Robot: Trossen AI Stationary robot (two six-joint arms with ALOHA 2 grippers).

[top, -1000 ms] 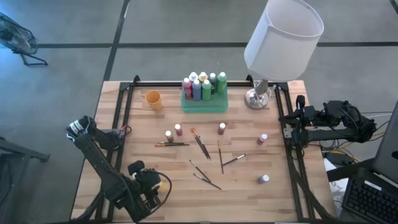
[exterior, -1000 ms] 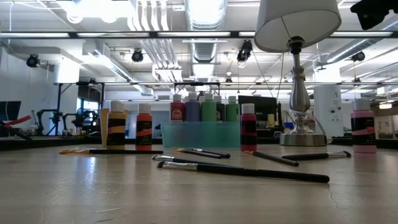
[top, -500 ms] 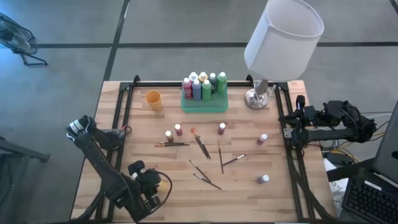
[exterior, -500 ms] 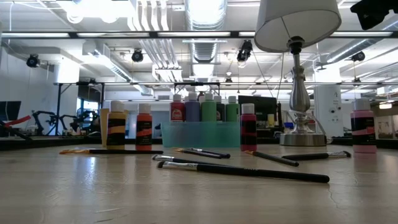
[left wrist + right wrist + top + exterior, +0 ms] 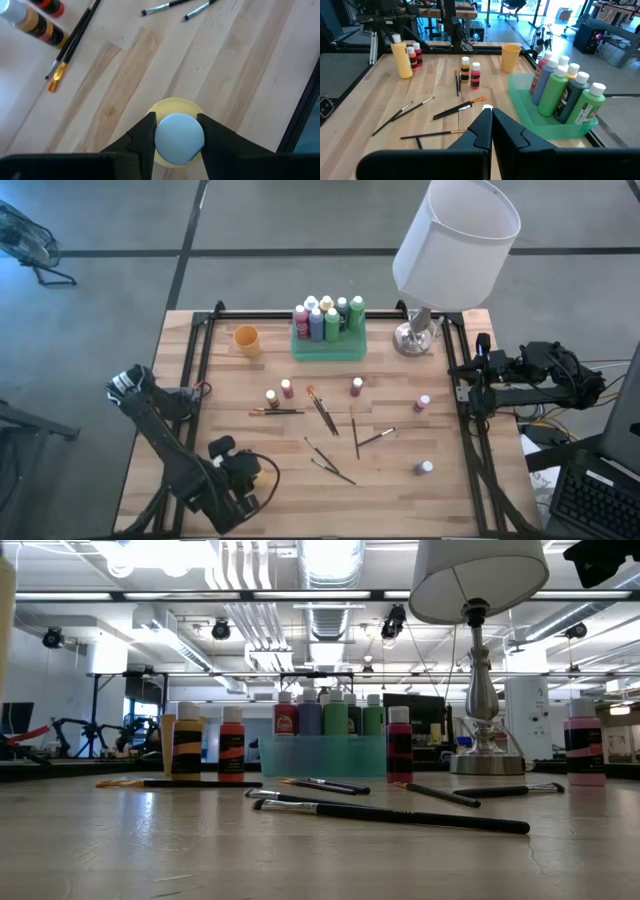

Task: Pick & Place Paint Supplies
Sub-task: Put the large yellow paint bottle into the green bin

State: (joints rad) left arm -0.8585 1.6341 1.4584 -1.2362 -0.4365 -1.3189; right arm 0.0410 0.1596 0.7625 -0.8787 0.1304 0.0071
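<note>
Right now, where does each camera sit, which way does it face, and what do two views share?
High view: above the table, facing straight down; left arm and right arm show.
Low view: at table-top height, facing level toward the green tray; the right arm's pincer shows.
Left wrist view: on that arm, facing down; its pincer grips a yellow bottle.
Right wrist view: on that arm, facing across the table; its shut pincer shows.
Shared: the tray, in high, low and right wrist views.

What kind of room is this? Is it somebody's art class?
Probably a robot lab or workshop, not an art class. Beyond the wooden table you can see ceiling ducts, other workbenches, and equipment stands. The paint bottles and brushes are laid out for the robot.
</note>
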